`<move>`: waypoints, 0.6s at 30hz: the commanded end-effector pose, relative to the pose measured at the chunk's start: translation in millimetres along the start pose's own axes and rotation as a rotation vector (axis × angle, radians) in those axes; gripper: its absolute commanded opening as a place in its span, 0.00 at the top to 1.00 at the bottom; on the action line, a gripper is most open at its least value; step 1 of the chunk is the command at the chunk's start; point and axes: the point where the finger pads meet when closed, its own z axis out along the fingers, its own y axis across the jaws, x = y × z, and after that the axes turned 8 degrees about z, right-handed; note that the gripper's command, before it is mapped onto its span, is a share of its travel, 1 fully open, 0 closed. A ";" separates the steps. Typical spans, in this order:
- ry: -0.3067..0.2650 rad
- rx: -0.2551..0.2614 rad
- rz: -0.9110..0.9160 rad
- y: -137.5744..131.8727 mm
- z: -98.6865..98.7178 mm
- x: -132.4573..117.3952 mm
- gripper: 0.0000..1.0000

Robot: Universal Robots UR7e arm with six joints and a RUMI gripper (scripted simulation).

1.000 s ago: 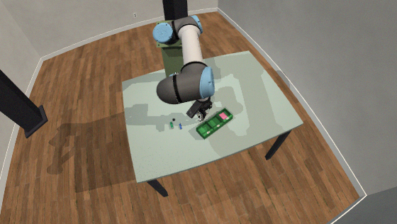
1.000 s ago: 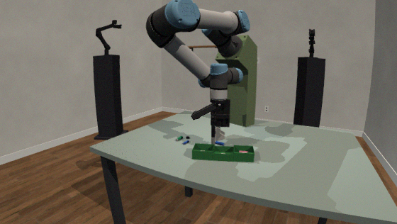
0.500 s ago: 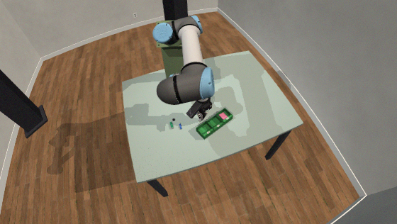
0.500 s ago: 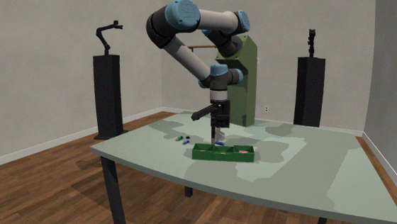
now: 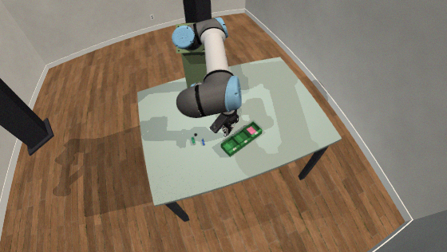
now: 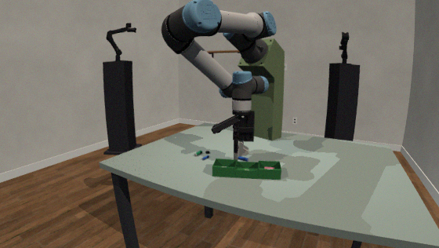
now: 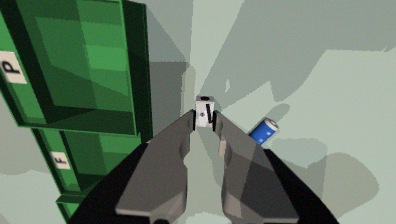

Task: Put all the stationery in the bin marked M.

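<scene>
White sharpener — between fingers

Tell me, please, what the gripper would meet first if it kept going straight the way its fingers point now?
The gripper, shut on the small white block, points straight down, so the block would press into the table top first, beside the green bin tray. The gap left looks slight.

My jaws are closed on the small white block-shaped sharpener, low over the pale green tabletop. In my wrist view, the long green three-compartment bin tray lies at my 10 o'clock, just beside the sharpener but apart from it. The blue cylindrical battery lies on the tabletop at my 3 o'clock, near the sharpener and not touching it.
</scene>
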 end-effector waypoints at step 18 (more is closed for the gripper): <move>0.000 0.001 0.000 -0.3 -16.9 0.0 1.00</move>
